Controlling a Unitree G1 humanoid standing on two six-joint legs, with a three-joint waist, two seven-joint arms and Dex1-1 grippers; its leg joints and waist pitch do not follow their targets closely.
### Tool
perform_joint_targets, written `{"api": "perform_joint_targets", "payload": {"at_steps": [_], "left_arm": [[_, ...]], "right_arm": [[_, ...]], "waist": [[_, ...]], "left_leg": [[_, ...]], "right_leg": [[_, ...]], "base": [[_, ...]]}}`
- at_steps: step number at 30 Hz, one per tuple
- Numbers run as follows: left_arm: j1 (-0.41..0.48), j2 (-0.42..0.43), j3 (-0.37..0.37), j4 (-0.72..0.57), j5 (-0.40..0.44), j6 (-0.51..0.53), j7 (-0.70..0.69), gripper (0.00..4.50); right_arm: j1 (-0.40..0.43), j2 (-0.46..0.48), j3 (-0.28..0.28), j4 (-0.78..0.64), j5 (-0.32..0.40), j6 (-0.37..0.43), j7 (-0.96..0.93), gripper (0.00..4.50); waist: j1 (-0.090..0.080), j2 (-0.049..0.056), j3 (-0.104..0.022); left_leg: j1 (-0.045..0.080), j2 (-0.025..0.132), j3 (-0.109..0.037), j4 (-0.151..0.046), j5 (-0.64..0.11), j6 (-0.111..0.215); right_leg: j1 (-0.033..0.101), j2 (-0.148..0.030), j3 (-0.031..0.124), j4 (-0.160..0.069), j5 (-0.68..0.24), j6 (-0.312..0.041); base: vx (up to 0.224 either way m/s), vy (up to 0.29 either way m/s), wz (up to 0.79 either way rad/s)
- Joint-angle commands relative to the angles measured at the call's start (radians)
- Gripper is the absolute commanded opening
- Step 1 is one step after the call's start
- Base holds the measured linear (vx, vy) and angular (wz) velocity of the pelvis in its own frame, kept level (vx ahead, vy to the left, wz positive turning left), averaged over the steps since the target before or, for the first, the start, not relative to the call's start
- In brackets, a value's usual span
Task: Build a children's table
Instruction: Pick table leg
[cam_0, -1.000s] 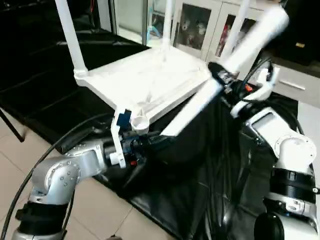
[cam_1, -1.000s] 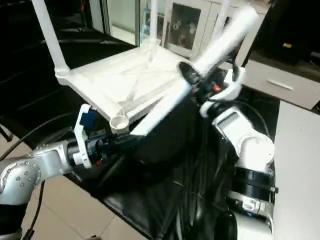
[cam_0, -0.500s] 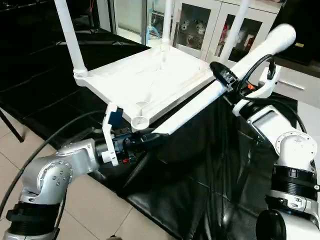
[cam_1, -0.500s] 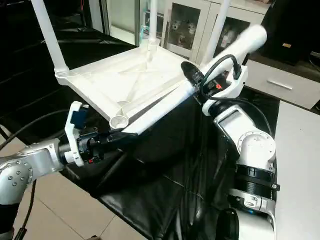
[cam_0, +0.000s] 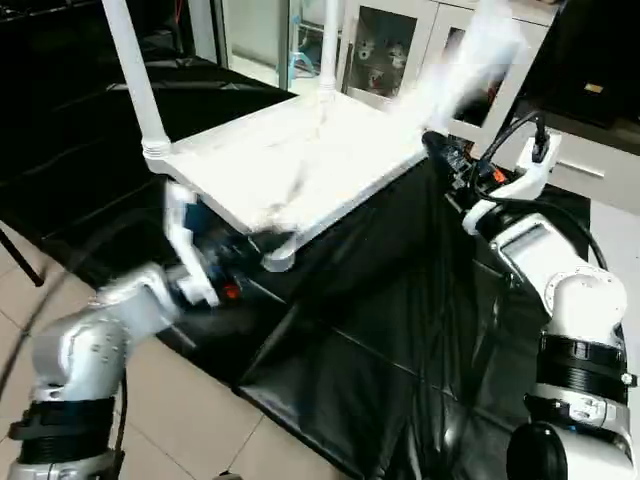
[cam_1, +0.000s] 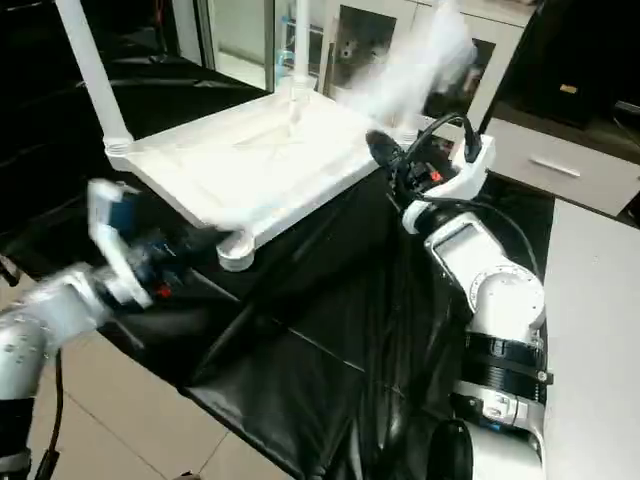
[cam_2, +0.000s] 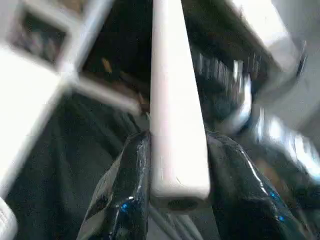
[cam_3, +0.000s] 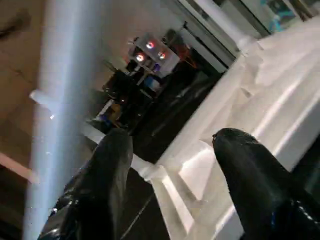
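The children's table top (cam_0: 300, 150) lies upside down on black cloth, ribbed underside up. Three white legs (cam_0: 135, 80) (cam_0: 330, 45) stand in its left, far and right sockets. The near corner socket (cam_0: 278, 258) holds nothing. My left gripper (cam_2: 177, 142) is shut on the end of a loose white leg (cam_2: 175, 90). That leg (cam_0: 450, 80) shows as a blurred streak slanting up over the top's right side. My right gripper (cam_0: 437, 150) sits by the top's right edge. Its fingers (cam_3: 240, 165) stand open with nothing between them, and the leg (cam_3: 65, 100) passes beside one finger.
Black cloth (cam_0: 380, 330) drapes down to a tiled floor (cam_0: 190, 400) at the near left. Glass-fronted cabinets (cam_0: 385, 45) stand behind the table, and a white drawer unit (cam_0: 590, 160) is at the back right. A black cable (cam_0: 520, 125) loops over my right wrist.
My left arm has swung left and upward with the leg's end. The leg has lifted away from the right gripper and now slants over the top. The right gripper's fingers have narrowed.
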Motion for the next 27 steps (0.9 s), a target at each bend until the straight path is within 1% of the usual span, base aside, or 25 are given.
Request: {"api": "perform_joint_targets", "payload": {"at_steps": [1,2,3,4,5,6,7,8,9,10,12,13,14,15,17,18,19,20,21,22,23,24,25,27], "left_arm": [[-0.025,-0.031,0.031,-0.022,-0.050,-0.037,0.015,1.92],[-0.025,-0.039,0.036,-0.025,-0.056,-0.041,0.015,2.06],[-0.024,-0.048,0.039,-0.030,-0.061,-0.045,0.014,2.12],[-0.024,-0.053,0.040,-0.033,-0.065,-0.047,0.014,2.12],[-0.011,-0.052,0.024,-0.048,-0.065,-0.037,-0.002,2.34],[0.000,-0.050,0.009,-0.060,-0.060,-0.031,-0.011,2.42],[0.007,-0.048,-0.003,-0.067,-0.048,-0.033,-0.016,2.49],[0.007,-0.048,-0.003,-0.067,-0.048,-0.033,-0.016,2.49],[0.010,-0.050,-0.008,-0.069,-0.036,-0.038,-0.012,2.69],[0.003,-0.049,-0.007,-0.057,-0.013,-0.056,-0.002,2.78],[-0.005,-0.051,-0.005,-0.042,0.007,-0.078,0.010,2.83],[-0.012,-0.051,-0.003,-0.028,0.017,-0.087,0.022,2.84],[-0.015,-0.050,-0.002,-0.021,0.020,-0.088,0.025,2.84],[-0.018,-0.048,0.000,-0.012,0.015,-0.077,0.033,2.65],[-0.017,-0.039,-0.008,-0.006,0.019,-0.066,0.036,2.50],[-0.015,-0.035,-0.013,-0.008,0.017,-0.058,0.039,2.50],[-0.014,-0.035,-0.013,-0.008,0.017,-0.057,0.039,2.35],[-0.013,-0.036,-0.015,-0.009,0.018,-0.056,0.037,2.35],[-0.010,-0.037,-0.018,-0.006,0.023,-0.056,0.036,2.23],[-0.008,-0.038,-0.021,-0.005,0.028,-0.059,0.035,2.15],[-0.012,-0.041,-0.021,0.005,0.046,-0.068,0.052,2.15],[-0.014,-0.041,-0.021,0.009,0.051,-0.072,0.058,2.05],[-0.014,-0.041,-0.021,0.009,0.051,-0.072,0.058,2.05],[-0.015,-0.042,-0.025,0.007,0.066,-0.088,0.067,1.88]], "right_arm": [[-0.007,0.009,-0.011,0.000,0.000,-0.015,-0.021,2.51],[-0.009,0.012,-0.012,0.002,0.000,-0.018,-0.024,2.45],[-0.009,0.015,-0.012,0.003,0.000,-0.021,-0.026,2.23],[-0.010,0.017,-0.013,0.004,0.000,-0.023,-0.027,2.23],[-0.010,0.021,-0.011,0.003,-0.002,-0.025,-0.029,2.09],[-0.011,0.024,-0.010,0.003,-0.002,-0.026,-0.031,2.02],[-0.011,0.026,-0.009,0.001,-0.002,-0.025,-0.032,2.02],[-0.011,0.026,-0.009,0.001,-0.002,-0.025,-0.032,1.90],[-0.009,0.025,-0.007,-0.002,-0.004,-0.024,-0.033,1.71],[-0.006,0.020,-0.002,-0.006,-0.014,-0.023,-0.031,1.67],[-0.003,0.018,-0.003,-0.006,-0.016,-0.023,-0.032,1.64],[-0.002,0.017,-0.006,-0.005,-0.018,-0.024,-0.033,1.43],[-0.002,0.017,-0.007,-0.004,-0.018,-0.024,-0.033,1.43],[-0.001,0.016,-0.009,-0.004,-0.019,-0.025,-0.034,1.25],[-0.002,0.016,-0.010,-0.004,-0.018,-0.027,-0.034,1.21],[-0.001,0.016,-0.010,-0.005,-0.019,-0.028,-0.034,1.21],[-0.001,0.016,-0.010,-0.005,-0.019,-0.028,-0.034,0.93],[0.000,0.015,-0.008,-0.006,-0.022,-0.029,-0.034,0.93],[0.005,0.017,-0.006,-0.009,-0.024,-0.030,-0.033,0.84],[0.007,0.017,-0.006,-0.010,-0.025,-0.029,-0.033,0.75],[0.006,0.017,-0.010,-0.009,-0.021,-0.029,-0.033,0.75],[0.005,0.016,-0.011,-0.008,-0.020,-0.029,-0.033,0.54],[0.005,0.016,-0.011,-0.008,-0.020,-0.029,-0.033,0.54],[0.002,0.006,-0.018,-0.001,-0.019,-0.027,-0.030,0.40]], "waist": [[-0.003,0.000,-0.073],[-0.002,0.000,-0.072],[0.000,0.001,-0.072],[-0.001,0.001,-0.072],[-0.001,0.001,-0.072],[-0.001,0.001,-0.072],[-0.002,0.001,-0.071],[-0.003,0.000,-0.070],[-0.003,0.001,-0.070],[-0.003,0.000,-0.070],[-0.003,0.000,-0.069],[-0.004,0.002,-0.070],[-0.004,0.001,-0.070],[-0.003,0.002,-0.069],[-0.004,0.002,-0.070],[-0.004,0.003,-0.071],[-0.003,0.003,-0.072],[-0.003,0.003,-0.072],[-0.004,0.004,-0.072],[-0.004,0.003,-0.071],[-0.004,-0.001,-0.071],[-0.004,0.001,-0.070],[-0.004,0.001,-0.071],[-0.003,0.001,-0.071]], "left_leg": [[0.006,0.004,0.014,-0.067,-0.126,-0.045],[0.006,0.004,0.014,-0.067,-0.130,-0.044],[0.007,0.004,0.015,-0.067,-0.135,-0.045],[0.006,0.005,0.015,-0.068,-0.135,-0.045],[0.006,0.005,0.014,-0.068,-0.137,-0.047],[0.006,0.005,0.014,-0.068,-0.137,-0.047],[0.008,0.006,0.014,-0.069,-0.145,-0.048],[0.007,0.005,0.015,-0.069,-0.147,-0.048],[0.008,0.005,0.015,-0.069,-0.152,-0.049],[0.008,0.005,0.014,-0.069,-0.152,-0.049],[0.007,0.005,0.014,-0.070,-0.156,-0.051],[0.008,0.005,0.013,-0.070,-0.159,-0.053],[0.008,0.005,0.013,-0.070,-0.158,-0.053],[0.008,0.004,0.013,-0.070,-0.158,-0.054],[0.007,0.004,0.013,-0.069,-0.151,-0.055],[0.007,0.004,0.013,-0.069,-0.149,-0.055],[0.008,0.005,0.013,-0.069,-0.146,-0.055],[0.008,0.005,0.013,-0.069,-0.146,-0.055],[0.007,0.004,0.013,-0.069,-0.146,-0.056],[0.007,0.005,0.013,-0.069,-0.146,-0.054],[0.007,0.005,0.014,-0.069,-0.147,-0.053],[0.007,0.005,0.014,-0.070,-0.150,-0.052],[0.007,0.004,0.014,-0.069,-0.150,-0.052],[0.008,0.005,0.013,-0.069,-0.152,-0.051]], "right_leg": [[0.057,-0.053,0.040,-0.069,-0.154,-0.109],[0.056,-0.055,0.041,-0.069,-0.162,-0.110],[0.055,-0.056,0.041,-0.071,-0.179,-0.106],[0.054,-0.055,0.041,-0.071,-0.184,-0.100],[0.054,-0.054,0.041,-0.071,-0.187,-0.093],[0.054,-0.054,0.041,-0.071,-0.187,-0.093],[0.052,-0.054,0.041,-0.073,-0.199,-0.083],[0.052,-0.053,0.041,-0.073,-0.204,-0.080],[0.052,-0.053,0.041,-0.075,-0.212,-0.076],[0.052,-0.053,0.041,-0.076,-0.218,-0.071],[0.053,-0.053,0.041,-0.078,-0.229,-0.067],[0.052,-0.053,0.041,-0.078,-0.232,-0.061],[0.052,-0.053,0.041,-0.078,-0.231,-0.061],[0.052,-0.053,0.041,-0.077,-0.230,-0.061],[0.052,-0.052,0.041,-0.076,-0.223,-0.062],[0.051,-0.052,0.041,-0.075,-0.216,-0.064],[0.051,-0.052,0.041,-0.074,-0.205,-0.069],[0.051,-0.052,0.041,-0.074,-0.205,-0.069],[0.052,-0.052,0.041,-0.073,-0.196,-0.076],[0.052,-0.052,0.041,-0.073,-0.193,-0.079],[0.052,-0.052,0.041,-0.074,-0.195,-0.079],[0.052,-0.052,0.041,-0.074,-0.200,-0.075],[0.053,-0.053,0.041,-0.075,-0.207,-0.071],[0.053,-0.053,0.042,-0.077,-0.215,-0.068]], "base": [[0.000,0.000,0.00],[0.000,0.000,0.00],[0.000,0.000,0.00],[0.000,0.000,0.00],[0.000,0.000,0.00],[0.000,0.000,0.00],[0.000,0.000,0.00],[0.000,0.000,0.00],[0.000,0.000,0.00],[0.000,0.000,0.00],[0.000,0.000,0.00],[0.000,0.000,0.00],[0.000,0.000,0.00],[0.000,0.000,0.00],[0.000,0.000,0.00],[0.000,0.000,0.00],[0.000,0.000,0.00],[0.000,0.000,0.00],[0.000,0.000,0.00],[0.000,0.000,0.00],[0.000,0.000,0.00],[0.000,0.000,0.00],[0.000,0.000,0.00],[0.000,0.000,0.00]]}}
